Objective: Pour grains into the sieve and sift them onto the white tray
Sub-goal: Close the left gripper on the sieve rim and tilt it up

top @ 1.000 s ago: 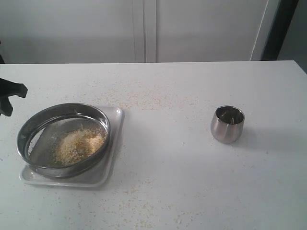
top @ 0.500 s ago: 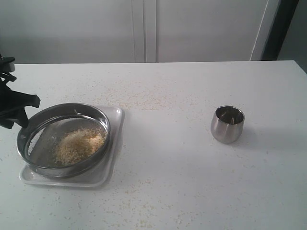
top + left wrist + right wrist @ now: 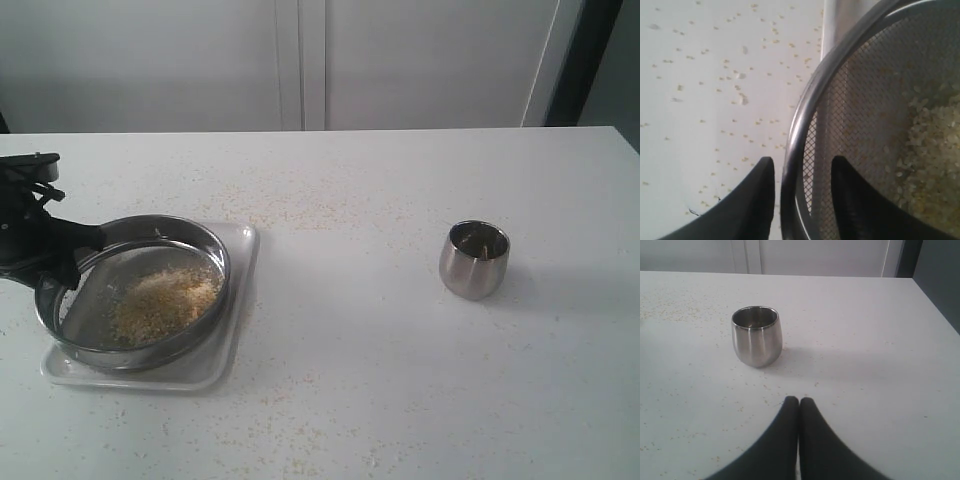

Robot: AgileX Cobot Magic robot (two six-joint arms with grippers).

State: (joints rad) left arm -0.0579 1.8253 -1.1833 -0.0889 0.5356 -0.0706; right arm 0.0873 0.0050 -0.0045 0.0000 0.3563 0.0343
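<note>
The sieve [image 3: 222,268] rests on the white tray [image 3: 240,290] at the left of the table, with a heap of grains [image 3: 165,300] on its mesh. My left gripper [image 3: 82,258] is open at the sieve's left edge. In the left wrist view the gripper [image 3: 802,162] straddles the steel rim [image 3: 805,100], one finger outside over the table and one inside over the mesh, neither pressing on it. Grains [image 3: 935,145] lie further in, and a strip of the tray [image 3: 837,25] shows beyond the rim. My right gripper [image 3: 799,400] is shut and empty, above the table short of the cup.
A small rounded steel cup [image 3: 474,260] stands upright at the right of the table; it also appears in the right wrist view [image 3: 757,337]. Stray grain specks are scattered over the tabletop [image 3: 330,210], thickest behind and in front of the tray.
My left gripper has moved in from the table's left edge to the sieve and now stands astride its rim. The sieve, tray and cup have not moved.
</note>
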